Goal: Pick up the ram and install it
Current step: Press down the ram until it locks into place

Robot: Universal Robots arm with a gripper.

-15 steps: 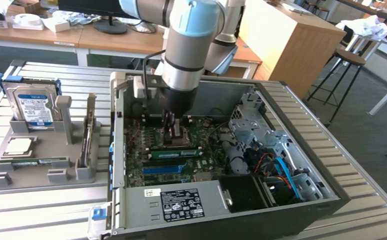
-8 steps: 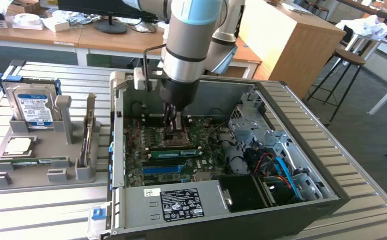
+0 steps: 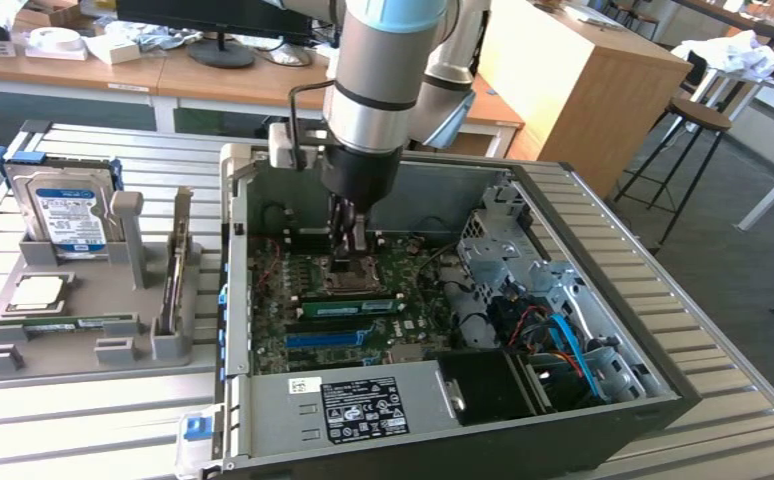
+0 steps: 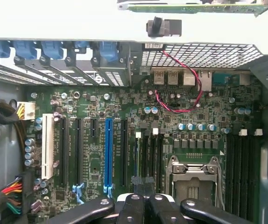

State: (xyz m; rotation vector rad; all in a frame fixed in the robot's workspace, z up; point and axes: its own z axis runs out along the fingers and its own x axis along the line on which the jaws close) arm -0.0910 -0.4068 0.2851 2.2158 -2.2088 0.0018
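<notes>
The pincer [image 3: 354, 245] hangs inside the open computer case [image 3: 654, 412], with its tip just above the processor socket [image 3: 360, 275]. Its fingers are pressed together, and in the wrist view the pincer [image 4: 143, 184] shows no gap and no object between the black fingers.

The ram [image 3: 350, 305] is a thin green stick with dark chips. It stands on its edge on the motherboard, between the processor socket and the blue slot [image 3: 327, 338]. In the exterior view it is at 6 o'clock from the pincer, near it but not touching. I cannot tell if it sits fully down in its slot.

The long axis of the ram goes from 9 o'clock to 3 o'clock in the exterior view, parallel to the blue slot, and its flat green side faces toward 6 o'clock.

The hard drive [image 3: 70, 215] stands upright in the grey holder [image 3: 40, 365] on the slatted tabletop [image 3: 120, 430], at 9 o'clock from the case. It has a white and blue label, but the writing cannot be read. The power supply label [image 3: 364, 408] is black and white with small marks, also not readable. A second thin green strip [image 3: 60, 323] stands on its long edge in the holder.
</notes>
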